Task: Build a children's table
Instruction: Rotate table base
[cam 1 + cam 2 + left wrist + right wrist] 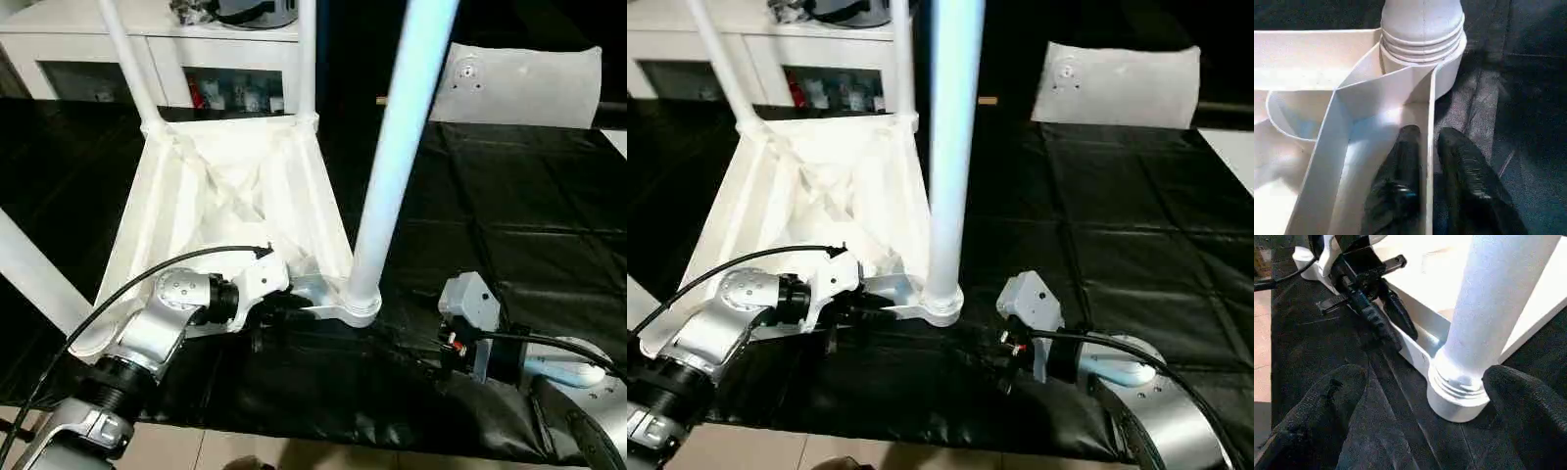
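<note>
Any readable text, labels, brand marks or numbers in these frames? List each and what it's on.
No readable text in these views.
Tabletop, legs and grippers: no markings visible.
Items in the cabinet behind: too small and blurred to read.
White panel: holes, no print visible.

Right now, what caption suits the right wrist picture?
Open right tool flanks a screwed-in leg while the left tool straddles the tabletop rim.
</note>
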